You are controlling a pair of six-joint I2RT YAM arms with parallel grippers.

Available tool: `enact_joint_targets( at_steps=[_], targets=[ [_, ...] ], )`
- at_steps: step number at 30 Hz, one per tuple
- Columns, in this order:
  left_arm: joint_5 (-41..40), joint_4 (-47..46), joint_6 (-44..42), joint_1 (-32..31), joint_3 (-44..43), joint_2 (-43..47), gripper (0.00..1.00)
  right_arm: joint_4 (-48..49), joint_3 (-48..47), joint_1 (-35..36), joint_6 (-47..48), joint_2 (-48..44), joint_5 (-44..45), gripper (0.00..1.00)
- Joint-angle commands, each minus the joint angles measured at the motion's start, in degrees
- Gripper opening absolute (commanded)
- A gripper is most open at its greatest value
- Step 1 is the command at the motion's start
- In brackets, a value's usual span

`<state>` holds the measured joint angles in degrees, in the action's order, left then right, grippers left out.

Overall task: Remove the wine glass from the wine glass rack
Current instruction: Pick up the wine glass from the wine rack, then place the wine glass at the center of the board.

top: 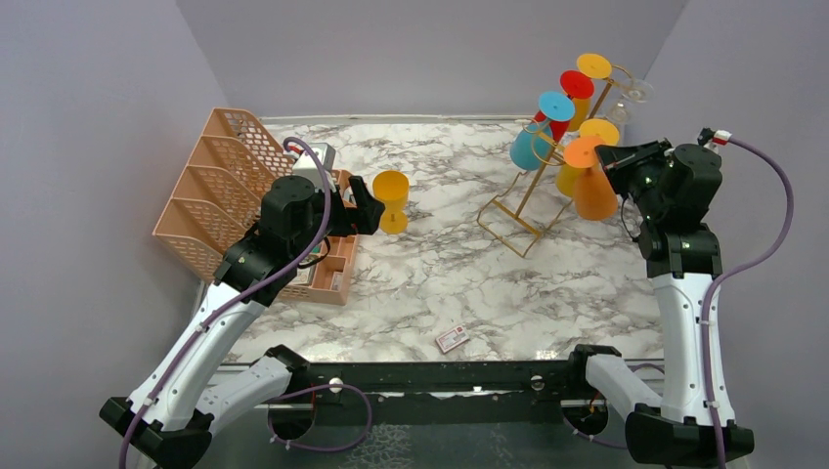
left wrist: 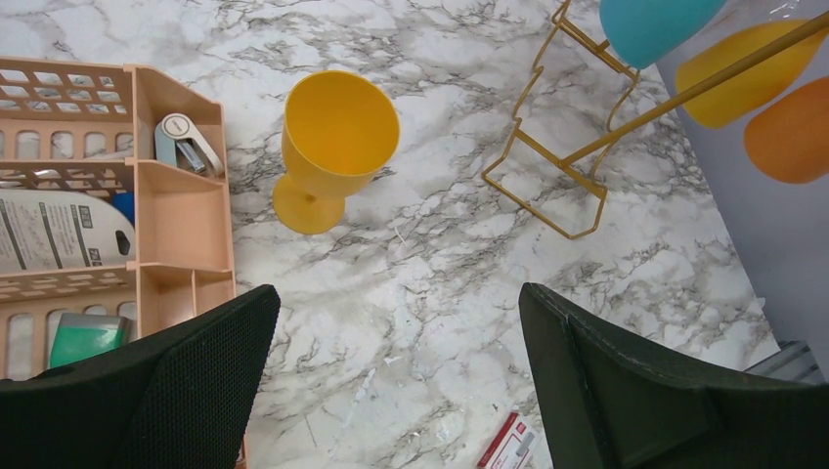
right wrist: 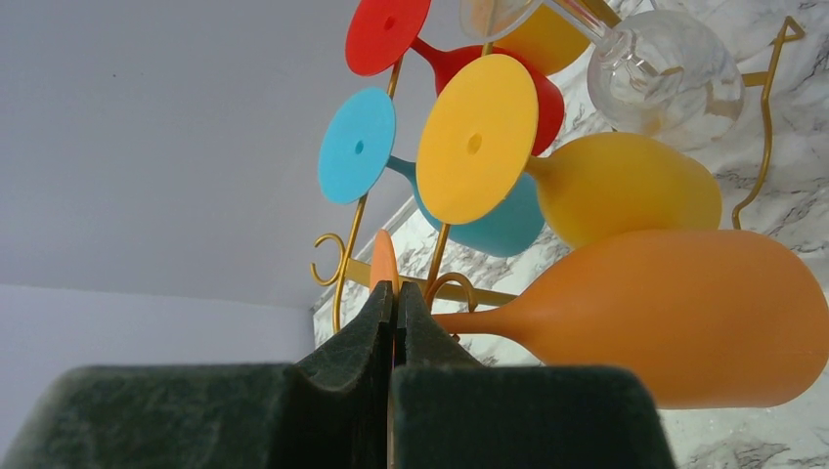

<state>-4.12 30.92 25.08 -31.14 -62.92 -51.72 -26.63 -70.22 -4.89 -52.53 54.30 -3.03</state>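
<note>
The orange wine glass [right wrist: 684, 322] hangs low on the right side of the wine glass rack [top: 518, 210], far right in the scene, its foot pinched edge-on in my closed right gripper [right wrist: 393, 303] so I can slide it off its hook [right wrist: 455, 285], while my left gripper [left wrist: 396, 303] gapes idle.

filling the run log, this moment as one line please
right gripper: shut on orange wine glass foot, at wine glass rack | left gripper: open, empty

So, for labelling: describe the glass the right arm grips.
At the marble table's right stands a slanted gold wire rack. The lowest glass there is the orange plastic wine glass, foot pinched in the right fingers. Neighbours are yellow, blue, red or clear.
</note>
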Motion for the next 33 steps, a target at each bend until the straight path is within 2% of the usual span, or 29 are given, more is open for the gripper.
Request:
enact_joint_targets(
  at_steps=[1,13,23,27,33],
  targets=[
    [1.15,-1.92,0.52,0.02,0.53,0.63,0.99,-0.61,0.58,-0.08,0.58,-1.08,2.72,0.01],
    [3.33,-2.5,0.27,0.01,-0.1,-0.35,0.99,-2.46,-0.37,-0.04,2.58,-2.19,2.87,0.01],
    [10.19,-2.51,0.13,0.07,0.26,0.43,0.99,-9.34,1.26,-0.04,15.93,-13.04,-6.83,0.01],
    [13.73,-2.57,1.45,0.02,2.02,2.59,0.99,-10.24,1.86,0.36,21.54,-15.38,-20.51,0.01],
    [20.32,-3.99,4.89,0.03,7.43,7.42,0.99,-6.61,8.69,1.67,25.07,-15.0,-55.72,0.01]
  ],
)
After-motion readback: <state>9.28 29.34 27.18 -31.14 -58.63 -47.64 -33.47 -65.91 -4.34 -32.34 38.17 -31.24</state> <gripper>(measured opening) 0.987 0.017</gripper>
